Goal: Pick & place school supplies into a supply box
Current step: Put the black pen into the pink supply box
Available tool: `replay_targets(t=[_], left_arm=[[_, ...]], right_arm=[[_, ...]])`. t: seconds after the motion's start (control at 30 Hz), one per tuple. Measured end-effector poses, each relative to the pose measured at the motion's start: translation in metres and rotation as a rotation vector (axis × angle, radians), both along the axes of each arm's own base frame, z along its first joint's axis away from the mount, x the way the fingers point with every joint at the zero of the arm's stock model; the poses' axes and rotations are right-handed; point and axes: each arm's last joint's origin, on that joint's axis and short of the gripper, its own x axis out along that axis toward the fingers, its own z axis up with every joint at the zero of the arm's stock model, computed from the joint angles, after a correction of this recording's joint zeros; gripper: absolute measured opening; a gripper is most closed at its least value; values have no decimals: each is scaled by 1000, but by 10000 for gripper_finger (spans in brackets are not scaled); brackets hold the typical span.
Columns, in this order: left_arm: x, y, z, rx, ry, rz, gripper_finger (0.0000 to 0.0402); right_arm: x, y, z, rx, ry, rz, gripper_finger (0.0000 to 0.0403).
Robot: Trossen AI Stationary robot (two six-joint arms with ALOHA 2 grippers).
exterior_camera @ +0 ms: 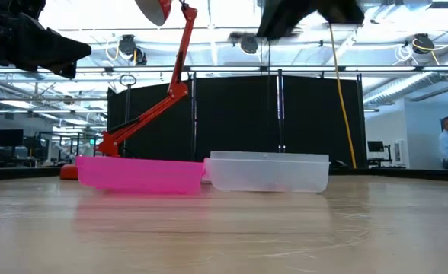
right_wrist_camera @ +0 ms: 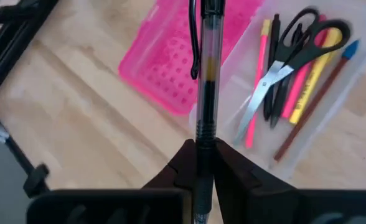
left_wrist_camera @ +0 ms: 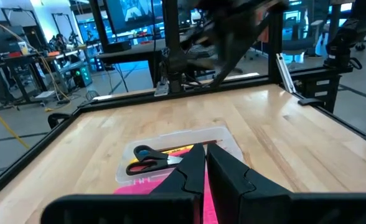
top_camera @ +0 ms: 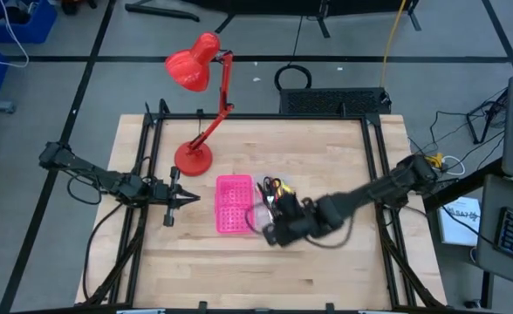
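The supply box lies open on the table: its hot-pink gridded half (top_camera: 233,205) (exterior_camera: 140,173) (right_wrist_camera: 183,56) joins a clear tray half (exterior_camera: 268,172) (left_wrist_camera: 228,140) (right_wrist_camera: 332,118). In the tray lie black-handled scissors (right_wrist_camera: 295,50) (left_wrist_camera: 147,160) and several thin pens and pencils (right_wrist_camera: 307,84), pink, yellow and dark. My right gripper (top_camera: 272,228) (right_wrist_camera: 203,163) hovers above the box, shut on a clear-barrelled pen (right_wrist_camera: 206,74) with a black clip. My left gripper (top_camera: 185,198) (left_wrist_camera: 205,169) waits shut, left of the pink half. My right gripper pinches the pen between its two fingers at the ribbed grip section (right_wrist_camera: 203,134) of the barrel. The pen runs along the fingers, and its clip end (right_wrist_camera: 198,37) sticks out past the fingertips. It slants down from above, and the pen is lifted clear over the box.
A red desk lamp (top_camera: 206,105) stands with its base (top_camera: 193,158) behind the pink half; its arm (exterior_camera: 159,103) leans over the far left of the table. A black frame (top_camera: 374,174) edges the tabletop. Bare wood spreads near and right of the box.
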Motion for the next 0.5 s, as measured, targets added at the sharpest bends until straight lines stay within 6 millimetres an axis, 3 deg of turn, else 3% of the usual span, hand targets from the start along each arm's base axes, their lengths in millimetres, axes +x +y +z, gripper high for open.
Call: replay_targets(t=[0.17,0.3,0.5], left_arm=[[0,0,0,15,-1,-4,26],[0,0,0,20,-1,-9,26],[0,0,0,33,-2,-9,26]], right_arm=[[14,-42,-21,79,7,-39,29],[16,-74,-61,135,68,-99,24],[12,-101,-97,221,46,-109,24]])
